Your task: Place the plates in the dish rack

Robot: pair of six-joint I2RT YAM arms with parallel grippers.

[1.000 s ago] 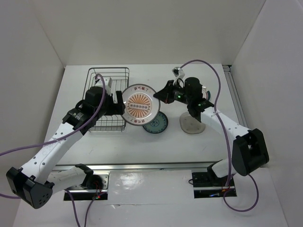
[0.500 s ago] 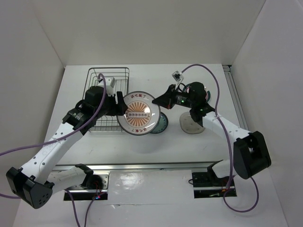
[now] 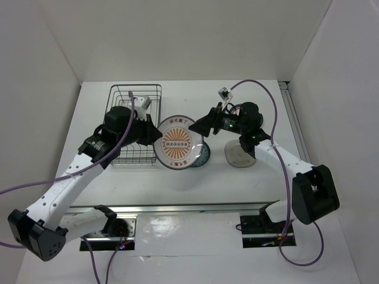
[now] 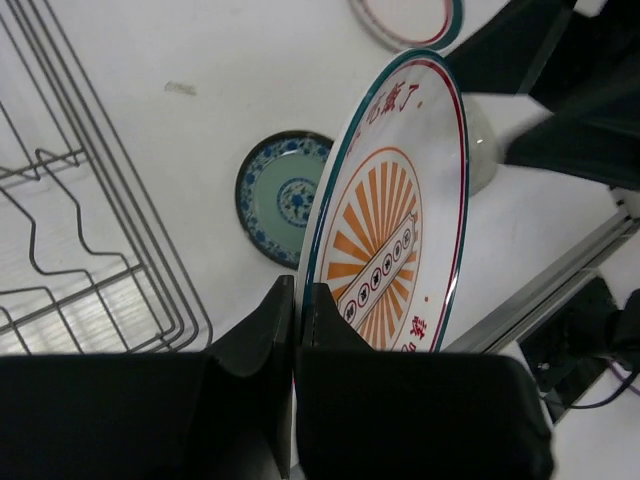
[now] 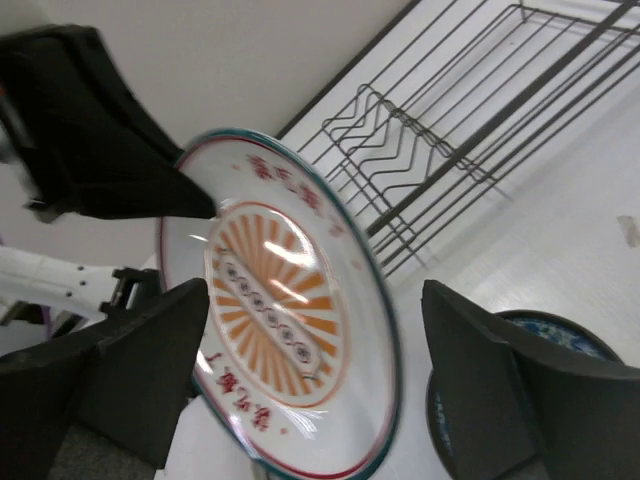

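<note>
The white plate with the orange sunburst (image 3: 179,142) hangs tilted on edge above the table, just right of the dish rack (image 3: 136,87). My left gripper (image 3: 157,137) is shut on its left rim; the left wrist view has both fingers (image 4: 301,290) pinching the plate's (image 4: 400,220) edge. My right gripper (image 3: 198,126) is open at the plate's right side, and its fingers (image 5: 320,375) stand wide apart on either side of the plate (image 5: 280,340) without touching it. The blue-teal plate (image 3: 203,155) lies flat, partly under the held one. The clear greyish plate (image 3: 238,155) lies further right.
The wire rack (image 4: 80,260) holds no plates, and its divider prongs (image 5: 400,130) show in the right wrist view. The blue plate (image 4: 275,195) lies on the table beside the rack. A metal rail (image 3: 189,208) runs along the near table edge, and white walls enclose the table.
My left gripper has closed on the sunburst plate's rim. My right gripper, shut on the plate before, has opened and let go. The plate has shifted slightly toward the near side.
</note>
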